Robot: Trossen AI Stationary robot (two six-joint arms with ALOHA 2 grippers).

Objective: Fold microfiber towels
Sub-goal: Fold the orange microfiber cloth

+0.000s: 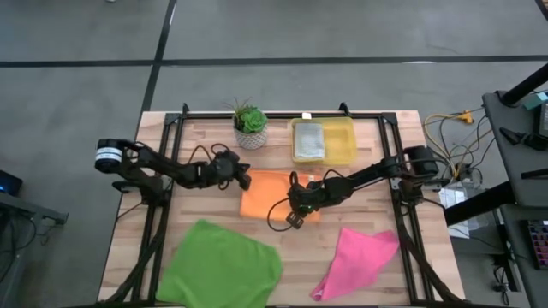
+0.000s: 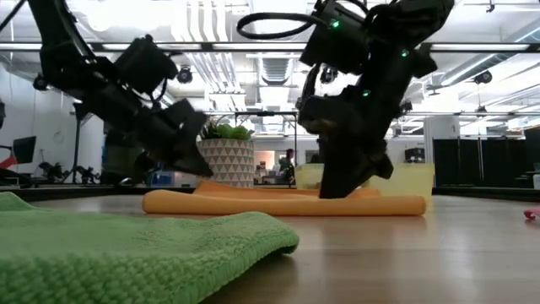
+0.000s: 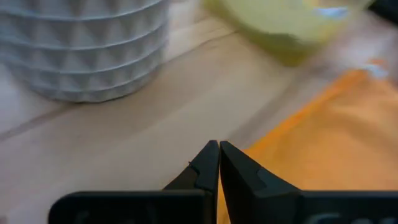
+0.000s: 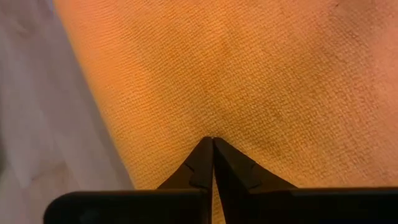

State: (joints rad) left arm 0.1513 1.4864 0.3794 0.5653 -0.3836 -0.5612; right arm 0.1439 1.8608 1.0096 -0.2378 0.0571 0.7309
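- Orange towel [image 1: 272, 198] mid-surface, folded flat; green towel [image 1: 221, 263] near left and pink towel [image 1: 358, 259] near right not yet folded.
- Right gripper [image 1: 295, 205] at the orange near edge, jaws pinched together on that edge, looks like.
- Left gripper [image 1: 242, 179] at its far-left corner, jaws closed, maybe on nothing.
- Could drag the fold open if only one side grabs.
- Could bump the plant pot [image 1: 250, 135] or yellow bin [image 1: 324, 140] lifting.

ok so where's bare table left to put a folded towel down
Bare wood lies between the green towel and pink towel, and left of the plant. The middle is crowded: both shut grippers, left and right, sit at the orange towel, bin behind.
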